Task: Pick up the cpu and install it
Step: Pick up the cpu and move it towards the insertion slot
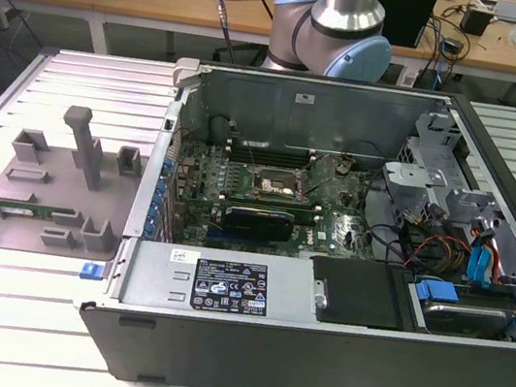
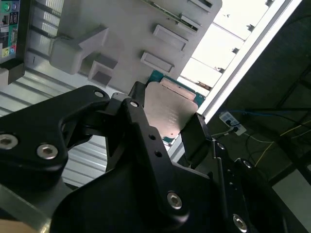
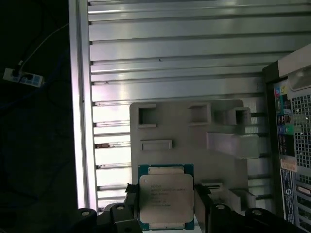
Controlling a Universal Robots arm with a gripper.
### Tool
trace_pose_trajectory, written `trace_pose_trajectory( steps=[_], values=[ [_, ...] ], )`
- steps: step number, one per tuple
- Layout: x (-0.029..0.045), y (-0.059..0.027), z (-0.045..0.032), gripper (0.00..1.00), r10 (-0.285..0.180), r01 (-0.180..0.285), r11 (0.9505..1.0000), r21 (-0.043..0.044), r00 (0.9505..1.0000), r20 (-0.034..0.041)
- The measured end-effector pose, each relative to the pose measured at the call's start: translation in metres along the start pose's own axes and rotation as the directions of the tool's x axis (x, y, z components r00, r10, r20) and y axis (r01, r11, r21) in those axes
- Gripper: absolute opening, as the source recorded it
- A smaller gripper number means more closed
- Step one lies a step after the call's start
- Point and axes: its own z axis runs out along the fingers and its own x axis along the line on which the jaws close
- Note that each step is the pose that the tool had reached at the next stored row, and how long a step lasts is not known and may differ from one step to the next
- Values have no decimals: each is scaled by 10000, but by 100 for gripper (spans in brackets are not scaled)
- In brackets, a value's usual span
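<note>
**Chip clamped in the claw over the grey tray**

The claw [image 3: 166,201] is closed on the cpu [image 3: 166,194]. Its black fingers [image 3: 131,196] press two opposite edges, and the silver top faces the camera in both wrist views. The chip is held in the air above the grey moulded tray [image 3: 184,128], which lies on the slatted metal tabletop [image 3: 170,58]. Just beside the tray stands the open computer case [image 1: 312,349]. The motherboard socket [image 1: 272,184] sits deep inside it, well apart from the tray.

Second wrist view: cpu [image 2: 171,110] partly hidden behind gripper fingers [image 2: 146,133]; grey tray [image 2: 121,34] beyond cpu cut by picture edge
</note>
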Motion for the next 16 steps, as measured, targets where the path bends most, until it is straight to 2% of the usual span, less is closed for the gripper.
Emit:
trace_pose_trajectory(
  steps=[4,16],
  values=[
    [-9,2,-4,54,1,-1,10000,3,10000,-5],
    [-238,15,5,54,0,0,10000,2,10000,-2]
  ],
)
